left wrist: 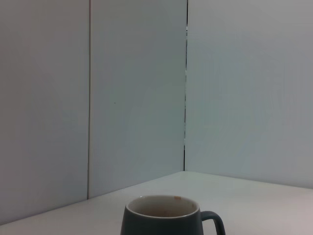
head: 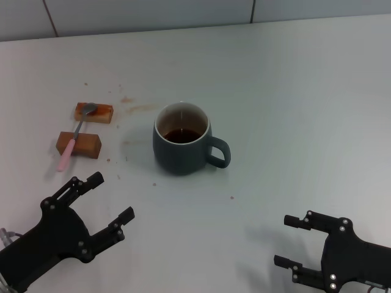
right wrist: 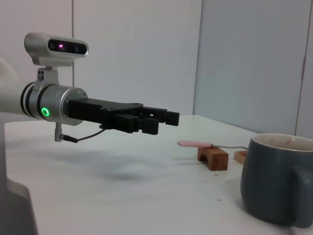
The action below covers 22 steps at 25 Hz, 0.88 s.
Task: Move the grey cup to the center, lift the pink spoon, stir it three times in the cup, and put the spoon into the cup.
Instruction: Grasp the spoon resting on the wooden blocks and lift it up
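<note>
Pink spoon (head: pixel 74 135) beyond open left claw (head: pixel 112 199)

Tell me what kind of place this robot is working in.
Probably a lab test bench, not a home kitchen: a bare white table, plain grey wall panels, and a staged grey cup with a pink spoon propped on brown blocks.

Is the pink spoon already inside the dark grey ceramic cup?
No. The pink spoon lies across two brown blocks, apart from the dark grey ceramic cup.

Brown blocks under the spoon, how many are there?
2. One brown block holds up the pink spoon at its bowl end; the other brown block, nearer the robot, sits under its handle.
</note>
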Each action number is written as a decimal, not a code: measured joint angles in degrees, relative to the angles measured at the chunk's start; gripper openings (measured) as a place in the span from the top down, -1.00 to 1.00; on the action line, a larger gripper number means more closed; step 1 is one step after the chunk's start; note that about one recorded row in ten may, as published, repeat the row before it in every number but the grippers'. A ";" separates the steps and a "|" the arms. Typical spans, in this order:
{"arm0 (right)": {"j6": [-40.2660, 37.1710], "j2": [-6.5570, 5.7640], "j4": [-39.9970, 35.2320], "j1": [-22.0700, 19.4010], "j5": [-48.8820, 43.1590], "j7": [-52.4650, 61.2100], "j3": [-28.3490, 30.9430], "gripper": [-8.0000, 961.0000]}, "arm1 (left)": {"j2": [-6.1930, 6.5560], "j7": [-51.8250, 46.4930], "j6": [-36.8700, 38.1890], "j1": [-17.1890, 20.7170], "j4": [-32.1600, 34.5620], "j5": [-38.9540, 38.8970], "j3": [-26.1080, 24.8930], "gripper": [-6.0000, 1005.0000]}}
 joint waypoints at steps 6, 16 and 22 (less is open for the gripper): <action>0.00 -0.02 0.00 0.05 -0.05 -0.02 0.00 -0.39 | 0.00 0.01 0.22 0.01 0.00 -0.02 0.10 -0.52; -0.04 -0.05 0.00 0.10 -0.06 -0.04 0.17 -0.40 | 0.02 -6.34 3.92 0.01 -3.21 -1.39 -7.74 -0.51; -0.05 -0.10 -0.10 0.26 -0.06 0.22 0.10 -0.39 | -0.03 -33.50 6.56 -0.36 -7.04 -2.55 -24.12 -0.51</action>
